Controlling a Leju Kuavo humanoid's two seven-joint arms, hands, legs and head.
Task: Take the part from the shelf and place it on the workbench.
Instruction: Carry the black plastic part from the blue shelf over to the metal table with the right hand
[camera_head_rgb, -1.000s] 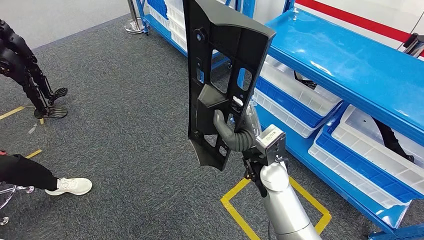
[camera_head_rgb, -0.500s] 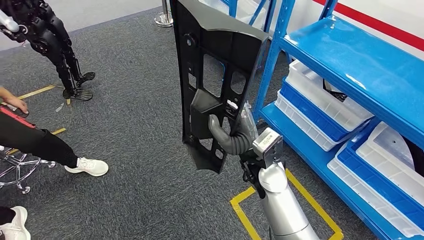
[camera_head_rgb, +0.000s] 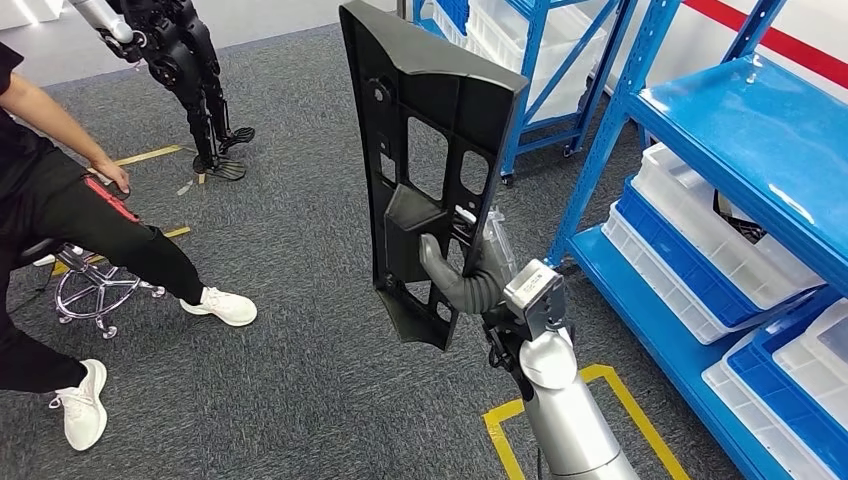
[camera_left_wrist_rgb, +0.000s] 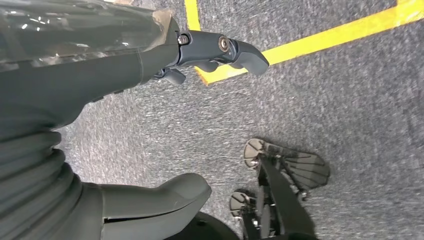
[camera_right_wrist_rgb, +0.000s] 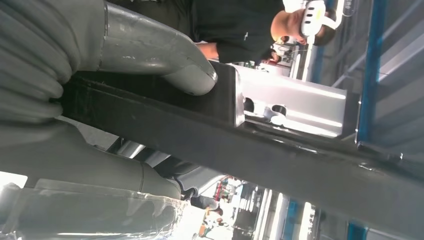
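The part (camera_head_rgb: 430, 150) is a long black plastic panel with cut-outs and ribs, held upright in front of me over the carpet. My right hand (camera_head_rgb: 470, 275) grips it at a raised block near its lower middle, thumb hooked round the front. The right wrist view looks along the part's edge (camera_right_wrist_rgb: 280, 150), with the grey thumb (camera_right_wrist_rgb: 165, 60) pressed over it. My left hand (camera_left_wrist_rgb: 75, 85) hangs over the floor holding nothing, its dark fingers (camera_left_wrist_rgb: 220, 47) and thumb (camera_left_wrist_rgb: 160, 192) well apart.
A blue shelf rack (camera_head_rgb: 740, 120) with white and blue bins (camera_head_rgb: 700, 240) stands to my right, a second rack (camera_head_rgb: 540, 60) behind it. A person (camera_head_rgb: 90, 220) sits on a wheeled chair at left. Another robot (camera_head_rgb: 190, 70) stands at the back. Yellow tape (camera_head_rgb: 610, 380) marks the grey carpet.
The camera has turned left: the shelf has slid to the right of the picture and the seated person has come into view. My right hand holds the part as before.
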